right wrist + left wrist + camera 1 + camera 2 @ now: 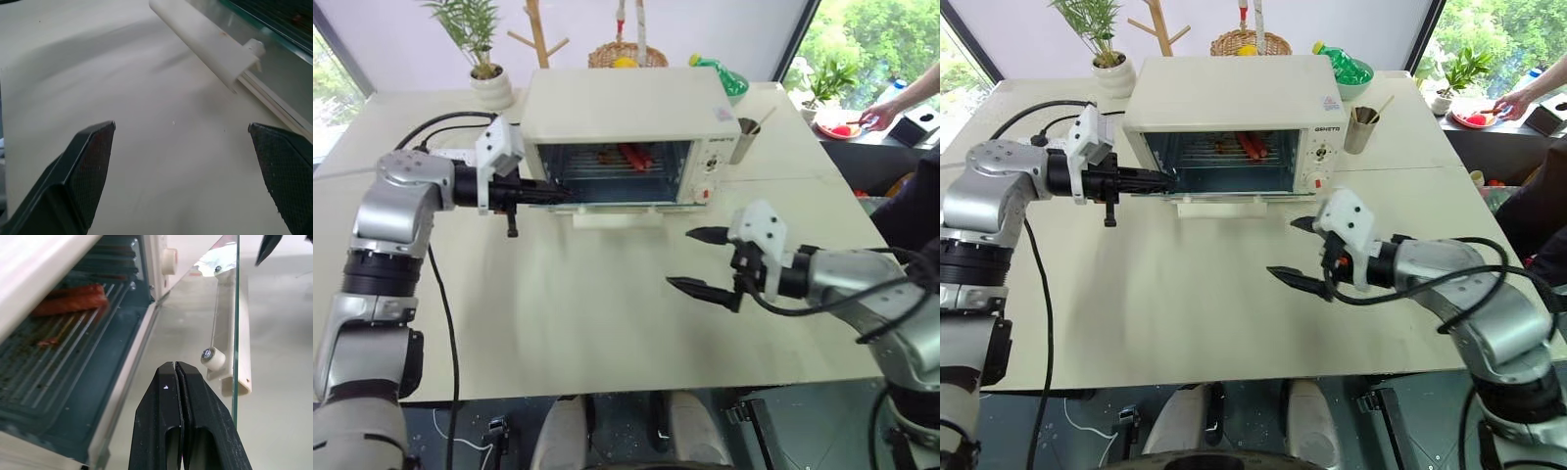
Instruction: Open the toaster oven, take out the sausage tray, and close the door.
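**Ana:** Left eye view first: the toaster oven [631, 113] stands at the back of the worktop [587, 313], and its door [607, 201] is only partly open, still tilted up, the bar handle [615, 218] along the front edge. Where's the sausage tray?

**Ben:** Inside, on the rack. You can make out the sausage tray [626, 162] through the opening, with the red-brown sausages [634, 155] toward the back. Its long side runs across the oven, parallel to the handle, so it has to come straight out over the glass once the door is down.

**Ana:** Which arm is better placed?

**Ben:** My judgement is the right. The right pincer [700, 262] hangs over the bare worktop with its jaws spread wide, in front of the oven's right end and pointing left across its front. The tray lies farther back and somewhat to the left, beyond the handle. It's near, not touching anything.

**Ana:** And the left?

**Ben:** The left pincer [553, 191] is pressed shut, empty, with its tip at the door's left corner, right by the glass edge; the left wrist view shows the closed fingers [166, 401] beside the pane. It points sideways along the oven front, across the tray's long side, so it's closer but poorly aimed for gripping the rim.
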Robot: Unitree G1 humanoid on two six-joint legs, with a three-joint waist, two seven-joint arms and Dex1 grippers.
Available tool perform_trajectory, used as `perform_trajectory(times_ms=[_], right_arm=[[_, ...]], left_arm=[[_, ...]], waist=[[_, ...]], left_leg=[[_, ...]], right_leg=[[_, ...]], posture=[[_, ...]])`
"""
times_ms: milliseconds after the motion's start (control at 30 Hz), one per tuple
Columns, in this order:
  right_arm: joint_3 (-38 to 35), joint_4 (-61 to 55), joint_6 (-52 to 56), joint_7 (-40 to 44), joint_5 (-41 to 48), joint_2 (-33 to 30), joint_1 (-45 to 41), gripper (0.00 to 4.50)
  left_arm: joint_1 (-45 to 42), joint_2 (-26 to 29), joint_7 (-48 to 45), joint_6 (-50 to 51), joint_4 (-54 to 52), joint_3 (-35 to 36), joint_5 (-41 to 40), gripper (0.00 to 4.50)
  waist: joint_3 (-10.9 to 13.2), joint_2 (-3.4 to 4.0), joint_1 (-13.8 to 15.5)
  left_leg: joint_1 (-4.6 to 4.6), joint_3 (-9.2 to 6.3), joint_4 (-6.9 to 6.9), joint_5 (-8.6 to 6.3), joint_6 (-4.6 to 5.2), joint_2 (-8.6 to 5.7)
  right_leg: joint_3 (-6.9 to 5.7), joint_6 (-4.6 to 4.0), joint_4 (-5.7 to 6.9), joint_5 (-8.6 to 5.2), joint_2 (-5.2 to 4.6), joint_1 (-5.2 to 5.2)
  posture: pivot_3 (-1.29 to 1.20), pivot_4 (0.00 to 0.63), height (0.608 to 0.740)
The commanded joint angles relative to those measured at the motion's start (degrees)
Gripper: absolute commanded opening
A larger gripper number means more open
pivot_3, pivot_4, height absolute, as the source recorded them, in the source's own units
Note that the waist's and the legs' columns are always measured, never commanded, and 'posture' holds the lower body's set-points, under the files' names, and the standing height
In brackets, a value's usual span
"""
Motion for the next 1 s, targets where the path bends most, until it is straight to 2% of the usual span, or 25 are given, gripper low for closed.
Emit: perform_trajectory(times_ms=[33, 267, 667, 867, 1000], right_arm=[[-5.3, -4.0, 1.0, -0.3, 3.6, -1.8, 1.6, 4.50], [-8.6, -3.7, 1.5, -4.2, 4.7, -2.5, 2.4, 4.50], [-6.4, -1.5, -0.2, -8.2, 2.6, -2.1, -1.4, 4.50], [-0.2, 0.8, -2.6, -10.3, -2.7, -1.7, -6.1, 4.50], [5.7, 5.3, -1.1, -13.9, -6.0, 2.2, -12.0, 4.50]], left_arm=[[1.4, 0.0, 0.1, 0.9, -3.3, 1.3, -1.8, 0.04], [7.7, -0.8, 1.8, 2.7, -9.1, 0.7, -3.0, 0.04], [15.3, -4.0, 6.6, 0.0, -10.7, -1.0, -0.5, 0.04], [16.4, -5.7, 9.0, -1.3, -8.6, -1.3, 0.6, 0.04], [17.4, -6.6, 10.5, -2.7, -7.6, -1.3, 1.4, 0.04]], waist=[[0.0, 0.00, -0.2], [0.0, -0.01, -0.1], [0.0, -0.01, 0.0], [0.0, -0.01, -0.1], [0.0, -0.01, -0.3]], left_leg=[[0.02, 0.00, 0.00, 0.00, 0.00, 0.01], [0.05, 0.03, 0.01, 0.00, 0.00, 0.02], [0.05, 0.04, 0.02, 0.00, 0.00, 0.01], [0.05, 0.04, 0.02, 0.00, 0.00, 0.01], [0.08, 0.05, 0.02, 0.00, 0.00, 0.02]], right_leg=[[0.00, 0.00, 0.00, 0.00, 0.00, 0.00], [0.06, -0.03, 0.01, 0.01, 0.01, 0.02], [0.10, -0.04, 0.00, 0.01, 0.01, 0.02], [0.10, -0.06, 0.00, 0.02, 0.01, 0.02], [0.11, -0.08, 0.00, 0.04, 0.03, 0.02]], posture=[[0.00, 0.150, 0.740], [0.00, 0.150, 0.740], [0.00, 0.150, 0.740], [0.00, 0.150, 0.740], [0.00, 0.150, 0.740]])
